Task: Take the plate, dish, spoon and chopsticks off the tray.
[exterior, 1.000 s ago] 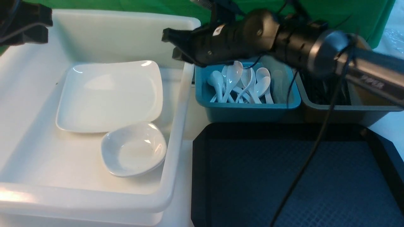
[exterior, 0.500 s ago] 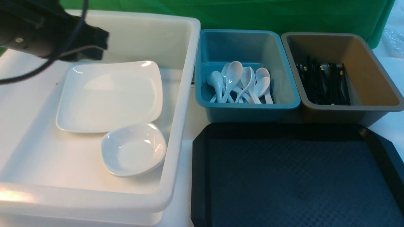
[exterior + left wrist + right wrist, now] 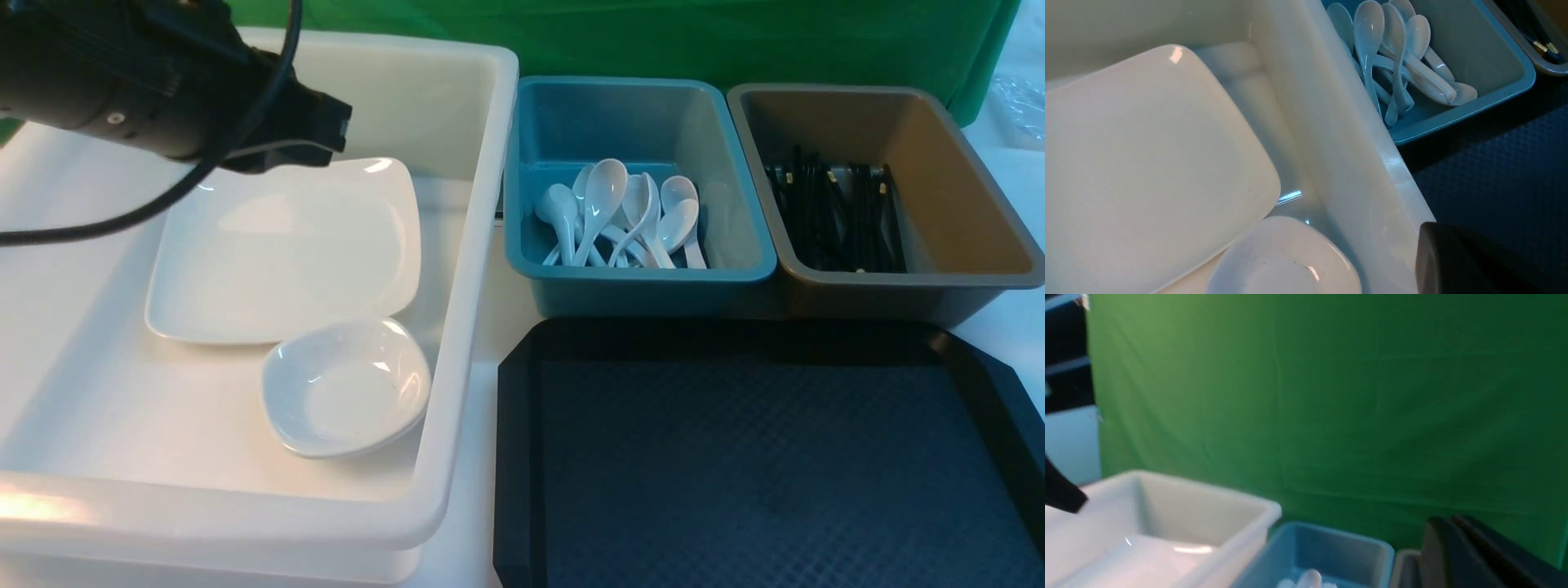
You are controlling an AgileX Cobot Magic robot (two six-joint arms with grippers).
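Hovering clenched and empty, the left gripper (image 3: pixel 331 135) is hanging well above the plate (image 3: pixel 286 249) lying in the white tub (image 3: pixel 482 245), a glossy, stiff, breakable piece needing a rim hold.

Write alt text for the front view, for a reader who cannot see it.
A black tray sits empty in front of a blue bin of white spoons and a grey bin of black chopsticks. Left of them, a white tub holds a plate and small dish, the left hand above.
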